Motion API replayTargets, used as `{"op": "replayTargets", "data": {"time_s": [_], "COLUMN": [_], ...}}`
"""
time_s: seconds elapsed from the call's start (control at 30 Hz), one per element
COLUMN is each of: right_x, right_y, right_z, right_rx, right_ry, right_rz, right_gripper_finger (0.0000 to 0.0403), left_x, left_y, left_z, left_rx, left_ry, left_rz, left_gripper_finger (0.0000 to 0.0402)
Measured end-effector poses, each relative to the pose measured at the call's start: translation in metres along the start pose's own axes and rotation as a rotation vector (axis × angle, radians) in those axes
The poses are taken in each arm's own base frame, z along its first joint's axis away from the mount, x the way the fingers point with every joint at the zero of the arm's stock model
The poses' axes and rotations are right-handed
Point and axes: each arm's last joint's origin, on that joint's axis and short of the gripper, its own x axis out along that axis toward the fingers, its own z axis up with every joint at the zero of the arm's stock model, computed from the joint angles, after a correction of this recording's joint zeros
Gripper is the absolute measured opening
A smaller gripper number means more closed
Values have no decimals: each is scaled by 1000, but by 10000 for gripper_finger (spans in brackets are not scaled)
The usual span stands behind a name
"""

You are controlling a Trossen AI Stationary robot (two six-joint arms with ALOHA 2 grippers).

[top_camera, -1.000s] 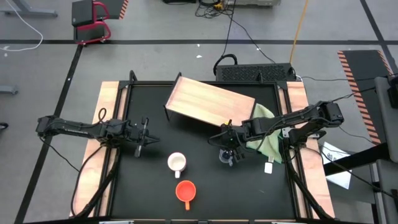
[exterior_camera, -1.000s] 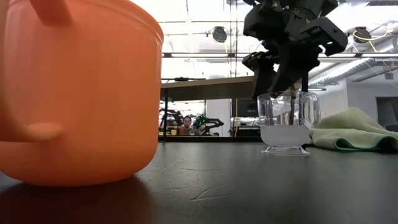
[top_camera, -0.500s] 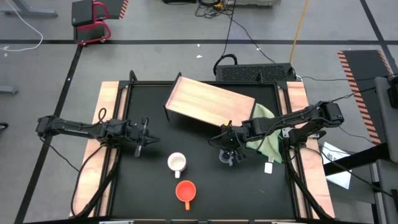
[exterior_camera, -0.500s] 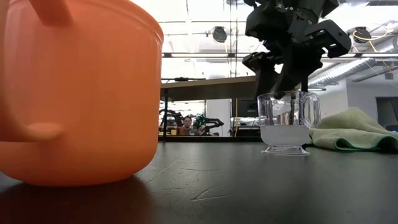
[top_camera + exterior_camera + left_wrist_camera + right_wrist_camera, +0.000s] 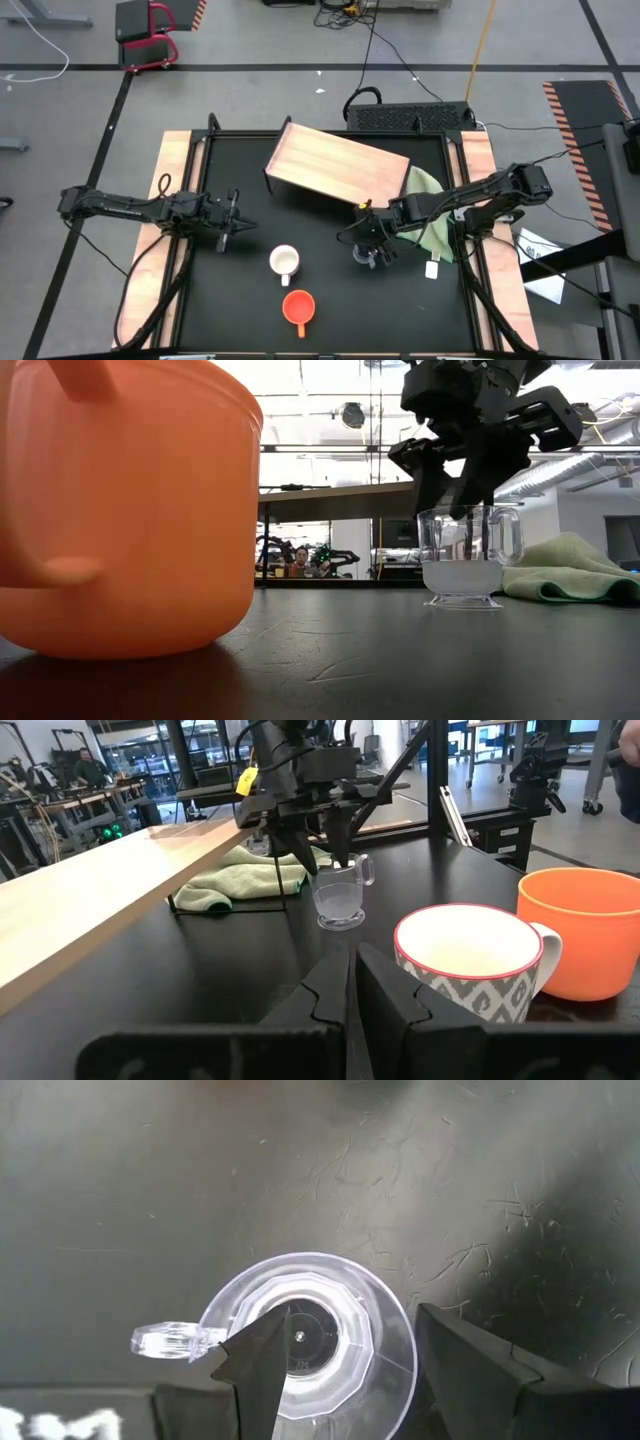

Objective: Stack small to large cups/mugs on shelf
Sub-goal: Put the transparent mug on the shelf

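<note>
1. The orange mug (image 5: 298,307) stands nearest the front edge, with the white mug (image 5: 285,261) just behind it.
2. The left gripper (image 5: 231,222) waits beside them, fingers pressed together.
3. The right gripper (image 5: 345,1365) hangs spread over the clear cup (image 5: 310,1330), one finger inside its rim, one outside.
4. Judged step: gripping the smallest cup. Next it must close on the wall and lift.
5. The shelf (image 5: 335,165) stands bare farthest back, the green cloth (image 5: 425,215) beside it.
</note>
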Motion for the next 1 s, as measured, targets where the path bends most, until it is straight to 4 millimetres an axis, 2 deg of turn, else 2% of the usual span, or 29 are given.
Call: {"op": "replayTargets", "data": {"time_s": [0.5,1.0], "right_x": [7,8], "right_y": [1,1], "right_z": [-7,-6], "right_rx": [-47,-44], "right_ry": [-15,-25], "right_rz": [-20,-18], "right_gripper_finger": [204,89], "left_x": [0,0], "left_y": [0,0], "left_z": [0,0], "left_rx": [-9,-11], "left_ry": [1,1], "left_rz": [0,0], "left_gripper_finger": [26,26]}}
